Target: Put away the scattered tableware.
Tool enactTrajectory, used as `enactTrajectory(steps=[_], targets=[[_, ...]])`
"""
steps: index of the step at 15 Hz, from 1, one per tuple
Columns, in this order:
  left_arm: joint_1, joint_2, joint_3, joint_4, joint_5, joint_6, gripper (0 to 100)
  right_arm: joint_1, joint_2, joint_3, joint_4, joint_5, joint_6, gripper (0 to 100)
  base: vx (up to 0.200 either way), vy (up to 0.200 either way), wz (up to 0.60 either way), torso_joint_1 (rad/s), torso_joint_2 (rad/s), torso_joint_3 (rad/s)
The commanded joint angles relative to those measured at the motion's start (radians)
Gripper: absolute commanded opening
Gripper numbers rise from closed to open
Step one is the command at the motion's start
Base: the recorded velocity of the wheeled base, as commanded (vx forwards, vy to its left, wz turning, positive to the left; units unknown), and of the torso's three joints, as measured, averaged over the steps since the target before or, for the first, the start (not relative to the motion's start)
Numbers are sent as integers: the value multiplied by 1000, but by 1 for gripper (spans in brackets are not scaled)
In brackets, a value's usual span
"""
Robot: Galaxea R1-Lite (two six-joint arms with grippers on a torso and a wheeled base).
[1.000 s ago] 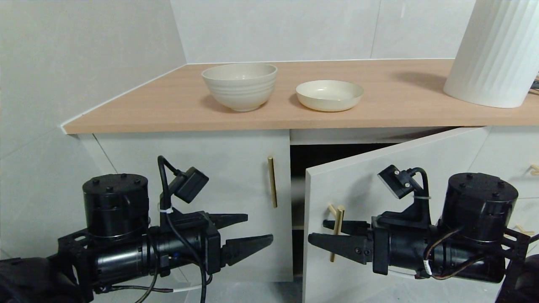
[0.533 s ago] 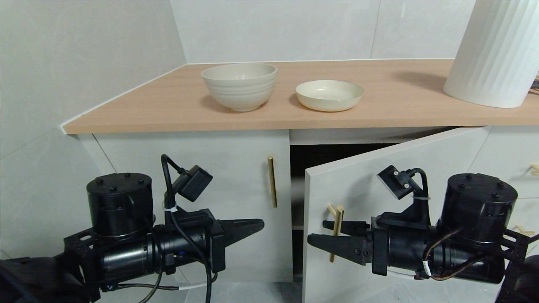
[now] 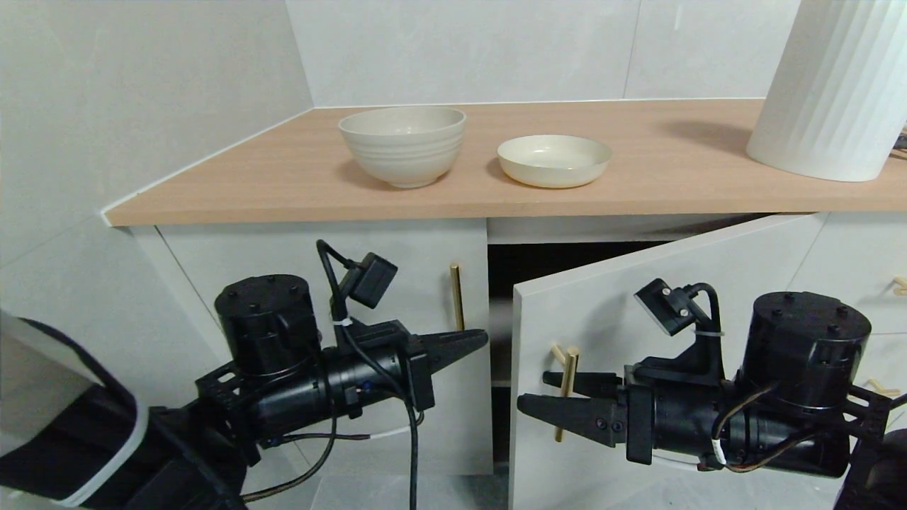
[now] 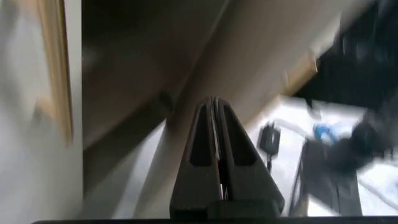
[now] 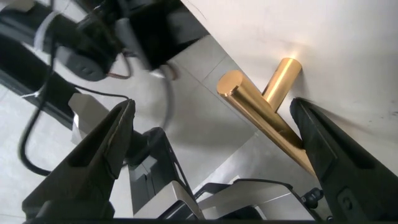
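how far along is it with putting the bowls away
Early. Done: the right cabinet door stands partly open. In hand: the right tool is open, its fingers either side of that door's brass handle; the left tool is shut, low by the opening. Left: the deep bowl and the shallow dish both sit on the countertop, so neither is stored yet.
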Motion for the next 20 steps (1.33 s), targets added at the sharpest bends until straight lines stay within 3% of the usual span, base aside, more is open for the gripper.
enactTrajectory(steps=[1, 3, 4, 6, 11, 14, 16, 19, 20], targets=[[-30, 106, -74, -10, 8, -6, 0, -1, -5, 1, -1, -3, -10, 100, 0, 0, 0, 0, 0, 0], [-33, 108, -75, -12, 13, 5, 0, -1, -19, 2, -1, -9, -21, 100, 0, 0, 0, 0, 0, 0], [-67, 141, -83, -21, 110, 28, 0, -1, -31, 7, -1, -9, -23, 100, 0, 0, 0, 0, 0, 0], [-76, 192, -106, -72, 169, 87, 0, -1, -27, 10, -1, -9, -29, 100, 0, 0, 0, 0, 0, 0], [-170, 204, -105, -141, 194, 80, 0, -4, -22, 33, 2, -116, -173, 100, 0, 0, 0, 0, 0, 0], [-176, 191, -105, -145, 195, 80, 0, -71, -28, 76, 5, -129, -317, 100, 0, 0, 0, 0, 0, 0], [-191, 181, -102, -141, 197, 80, 0, -84, -50, 94, 6, -207, -351, 100, 0, 0, 0, 0, 0, 0], [-191, 178, -111, -122, 195, 80, 0, -80, -200, 105, 152, -253, -351, 100, 0, 0, 0, 0, 0, 0], [-191, 171, -121, -98, 195, 80, 0, -84, -338, 94, 364, -253, -351, 100, 0, 0, 0, 0, 0, 0]])
